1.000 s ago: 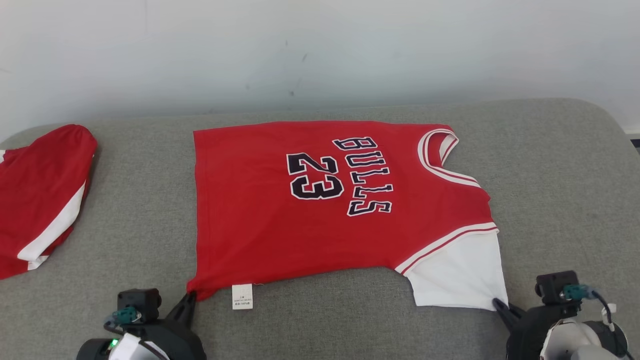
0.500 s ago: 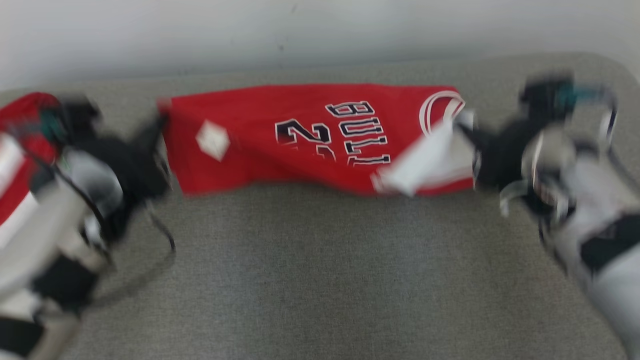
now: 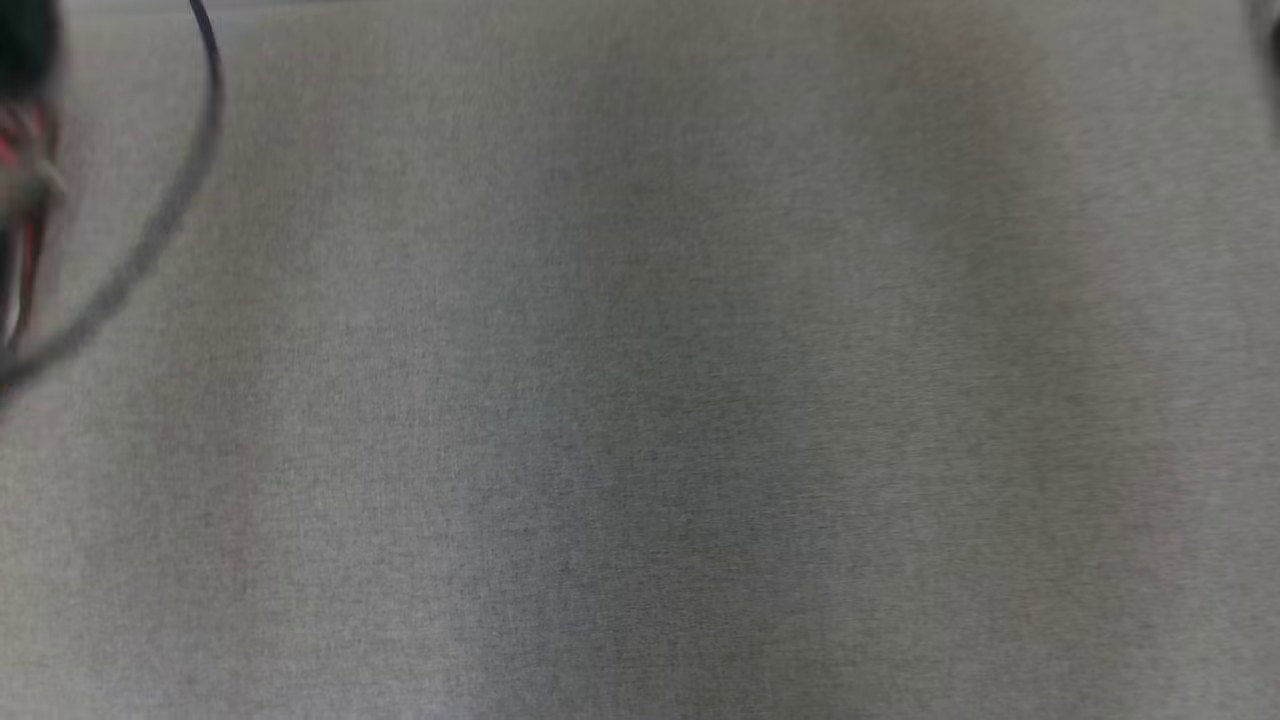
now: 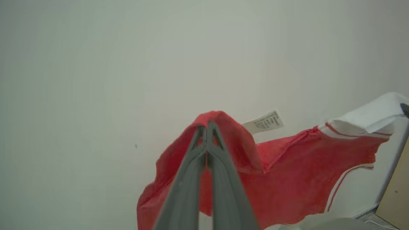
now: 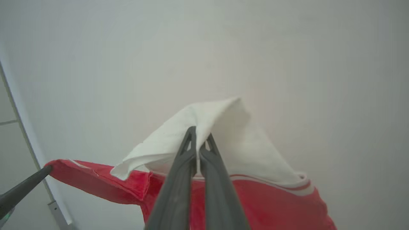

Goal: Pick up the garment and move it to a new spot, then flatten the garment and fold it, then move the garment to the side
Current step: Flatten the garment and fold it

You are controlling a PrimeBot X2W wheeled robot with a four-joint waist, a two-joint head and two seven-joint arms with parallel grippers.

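- The left gripper (image 4: pixel 207 127) is pinched shut on a red corner of the garment (image 4: pixel 294 166). The cloth folds over its tips.
- The right gripper (image 5: pixel 199 135) is pinched shut on the white part (image 5: pixel 230 127) of the same garment.
- The garment hangs in the air between the two grippers, in front of a pale wall (image 4: pixel 96 64). It sags a bit in the middle. A small white label (image 4: pixel 263 121) sticks out near the left gripper.
- The head view is blurry. It shows the grey surface (image 3: pixel 640 400) and a dark cable (image 3: pixel 195 180) at the upper left.
- I think the robot is carrying the garment through the air to lay it down again.
- To do this well, both pinches should be tight. Each one holds just a small bit of cloth, and that bit could slip out.
- The two grippers should be far enough apart to pull the top edge straight, but not so far that the cloth tugs hard.
- Both arms should move at the same speed, so that one side does not drag or twist.
- The hanging edge should touch the grey surface first. Then the rest can be laid down slowly, so it lands smooth.
- The grippers should let go only when the cloth lies flat.
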